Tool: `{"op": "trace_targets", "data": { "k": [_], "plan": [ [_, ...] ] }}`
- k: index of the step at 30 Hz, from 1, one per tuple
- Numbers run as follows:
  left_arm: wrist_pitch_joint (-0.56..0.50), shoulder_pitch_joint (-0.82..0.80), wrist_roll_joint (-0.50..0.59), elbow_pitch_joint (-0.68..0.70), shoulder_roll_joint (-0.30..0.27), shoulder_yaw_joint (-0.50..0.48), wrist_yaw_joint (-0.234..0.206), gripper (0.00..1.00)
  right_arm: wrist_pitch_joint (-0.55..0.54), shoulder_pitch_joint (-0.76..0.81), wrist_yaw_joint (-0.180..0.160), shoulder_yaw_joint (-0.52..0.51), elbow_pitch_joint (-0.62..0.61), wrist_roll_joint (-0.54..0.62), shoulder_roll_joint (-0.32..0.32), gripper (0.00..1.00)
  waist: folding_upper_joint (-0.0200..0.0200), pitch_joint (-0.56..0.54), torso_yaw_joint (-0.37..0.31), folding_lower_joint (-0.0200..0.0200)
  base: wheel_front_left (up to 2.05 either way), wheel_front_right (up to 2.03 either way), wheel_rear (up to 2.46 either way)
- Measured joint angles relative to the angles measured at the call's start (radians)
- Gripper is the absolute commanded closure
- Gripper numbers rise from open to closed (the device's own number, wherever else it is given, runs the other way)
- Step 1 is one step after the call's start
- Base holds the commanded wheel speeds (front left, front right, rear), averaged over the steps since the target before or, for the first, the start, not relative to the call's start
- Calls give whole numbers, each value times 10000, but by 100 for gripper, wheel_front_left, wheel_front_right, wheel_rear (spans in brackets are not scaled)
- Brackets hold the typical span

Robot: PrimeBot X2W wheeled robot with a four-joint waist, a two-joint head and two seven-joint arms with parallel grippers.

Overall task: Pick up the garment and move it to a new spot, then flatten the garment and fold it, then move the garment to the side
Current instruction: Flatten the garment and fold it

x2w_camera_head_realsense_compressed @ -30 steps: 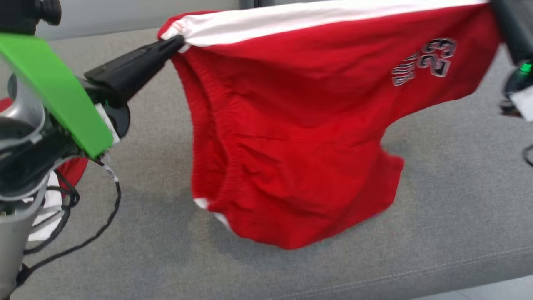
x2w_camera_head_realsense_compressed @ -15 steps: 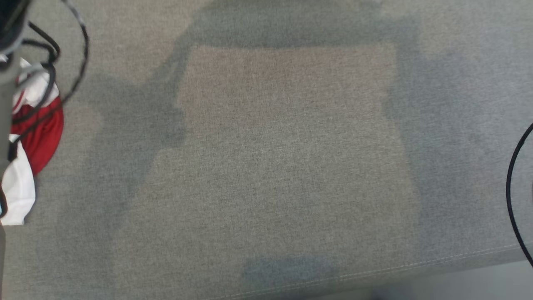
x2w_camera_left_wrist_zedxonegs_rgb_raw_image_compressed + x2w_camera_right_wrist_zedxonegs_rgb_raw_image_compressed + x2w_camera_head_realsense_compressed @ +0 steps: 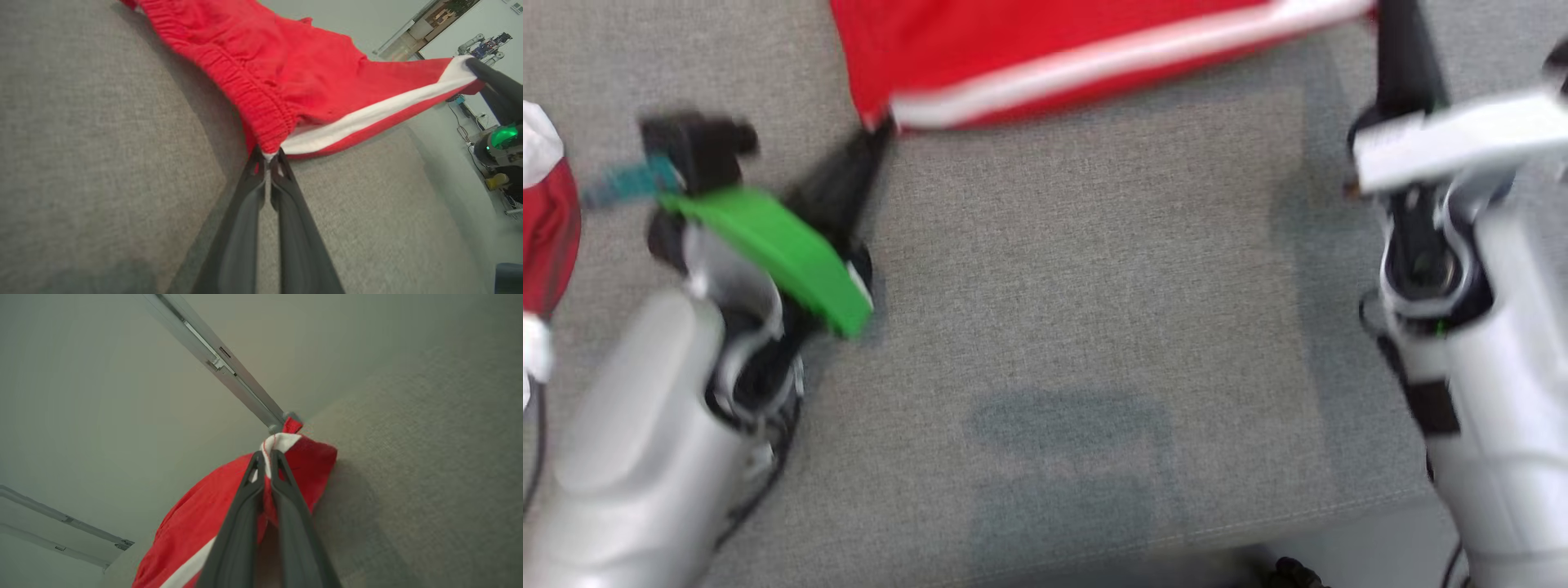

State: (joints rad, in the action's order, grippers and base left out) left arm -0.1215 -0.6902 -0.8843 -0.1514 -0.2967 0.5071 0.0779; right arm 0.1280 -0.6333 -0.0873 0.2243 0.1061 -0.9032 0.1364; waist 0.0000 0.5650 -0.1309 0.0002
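Observation:
The garment (image 3: pixel 1045 41) is a pair of red shorts with a white side stripe, stretched across the top of the head view over the grey cushion (image 3: pixel 1078 310). My left gripper (image 3: pixel 878 131) is shut on its left corner, by the elastic waistband (image 3: pixel 245 85). My right gripper (image 3: pixel 1380 16) is shut on the other corner, where the white stripe ends (image 3: pixel 280 443). In the left wrist view the garment (image 3: pixel 310 81) sags between the two grippers, its far side resting on the cushion. The head view is blurred.
Another red and white cloth (image 3: pixel 543 229) lies at the left edge of the cushion. The cushion's front edge (image 3: pixel 1258 531) runs along the bottom of the head view. A wall with metal rails (image 3: pixel 220 363) rises behind the cushion.
The head camera has moved only a little between frames. The garment hung high and draped down a second ago; now it is held low and stretched, near the cushion's far side.

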Motion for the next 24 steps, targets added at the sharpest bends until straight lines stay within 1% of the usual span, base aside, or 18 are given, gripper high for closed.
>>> {"op": "trace_targets", "data": {
  "k": [2,4,6,7,8,12,14,18,21,24],
  "plan": [
    [368,924,-25,-165,23,184,180,100,134,1082,184,56,65,-104,40,100,0,-123,-36,-1,0,0,0],
    [765,1344,-67,-190,15,153,205,100,249,1843,353,77,61,-238,54,100,0,-302,-56,-2,0,0,0],
    [1160,1662,-320,-244,54,46,201,100,278,2390,594,201,38,-226,230,100,0,-523,-52,-2,0,0,0],
    [1275,1854,-364,-261,58,65,213,100,374,2619,610,138,21,-270,242,100,0,-643,-45,-3,0,0,0],
    [1603,2296,-384,-290,174,59,234,100,491,3049,704,42,6,-320,334,100,0,-896,-31,-3,0,0,0],
    [2002,3045,-546,-297,520,221,274,100,579,4028,784,-198,-10,-320,702,100,0,-1415,20,-2,0,0,0],
    [2178,3354,-533,-301,564,483,330,100,587,4590,784,-297,-15,-322,863,100,0,-1667,67,-3,0,0,0],
    [2560,4174,-531,-414,616,704,366,100,652,5691,790,-274,2,-232,1141,100,0,-2155,214,-3,0,0,0],
    [2800,4831,-543,-694,650,765,378,100,662,6307,792,-245,52,-186,1156,100,0,-2479,354,-3,0,0,0],
    [3037,5157,-660,-924,777,759,456,100,750,6510,890,-167,113,-81,1139,100,0,-2724,514,-3,0,0,0]
  ]
}}
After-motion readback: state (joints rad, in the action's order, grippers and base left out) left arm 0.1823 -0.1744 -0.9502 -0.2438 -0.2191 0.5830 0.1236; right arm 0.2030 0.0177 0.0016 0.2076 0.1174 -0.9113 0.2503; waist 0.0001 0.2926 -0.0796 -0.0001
